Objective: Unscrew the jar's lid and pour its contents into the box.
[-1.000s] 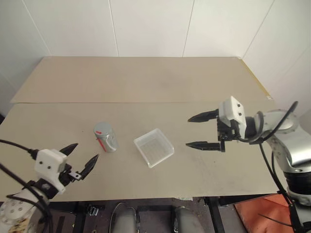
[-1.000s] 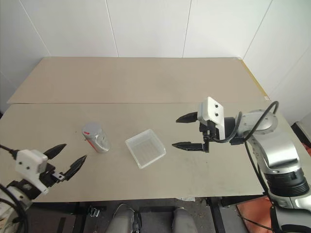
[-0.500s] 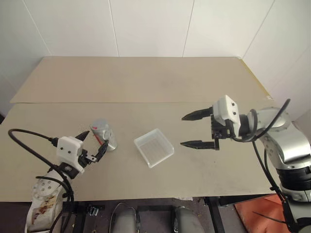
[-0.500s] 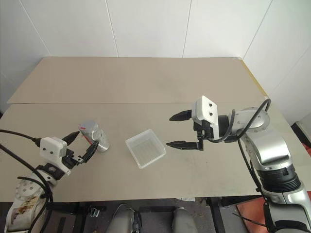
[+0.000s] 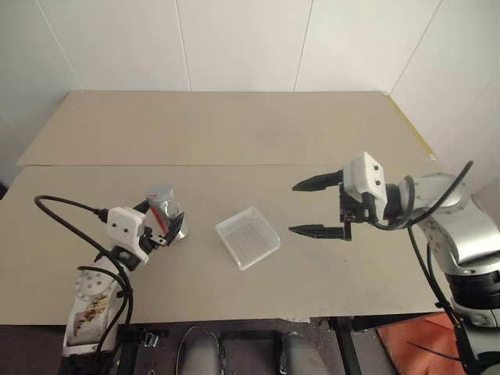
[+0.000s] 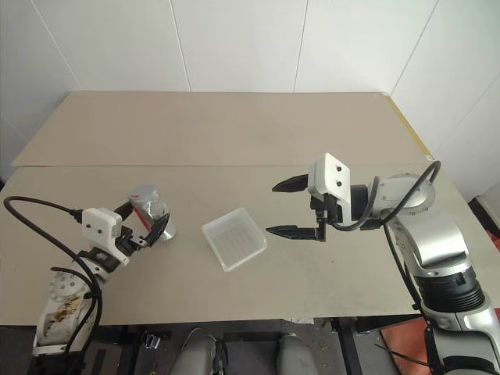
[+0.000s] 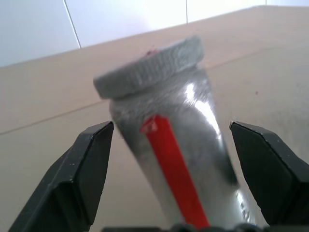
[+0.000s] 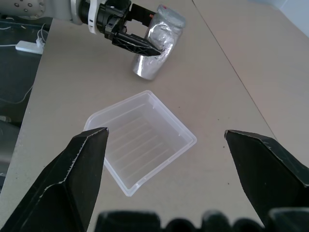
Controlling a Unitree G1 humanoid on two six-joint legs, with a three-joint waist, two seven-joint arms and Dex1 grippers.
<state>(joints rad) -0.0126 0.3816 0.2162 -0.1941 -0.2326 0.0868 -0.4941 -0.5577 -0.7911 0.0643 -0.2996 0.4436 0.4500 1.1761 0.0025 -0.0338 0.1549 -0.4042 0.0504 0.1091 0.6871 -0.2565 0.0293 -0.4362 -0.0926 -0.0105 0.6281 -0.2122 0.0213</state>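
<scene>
— Where are we?

— Head view: I see the jar point(image 5: 166, 211) standing left of centre on the worktop point(image 5: 234, 141), lid point(image 5: 160, 192) on, between my left gripper point(image 5: 162, 230)'s wide jaws, not yet clamped. The box point(image 5: 247, 237) sits mid-frame, empty.

— Left wrist view?

— Jar centred, both fingers clear of it.

— Right wrist view?

— Right gripper point(image 5: 313, 207) spread wide, holding nothing, hovering beside the box. Gripping, unscrewing and pouring remain, I judge.

**Two arms, black fingers, white housings**

Left gripper point(image 5: 160, 230) carries tapered black fingers on a boxy white housing, a black cable looping behind it. Right gripper point(image 5: 315, 207) matches: pointed black fingers, white block with two dark dots, silver-grey rounded arm segments, black cables.
</scene>
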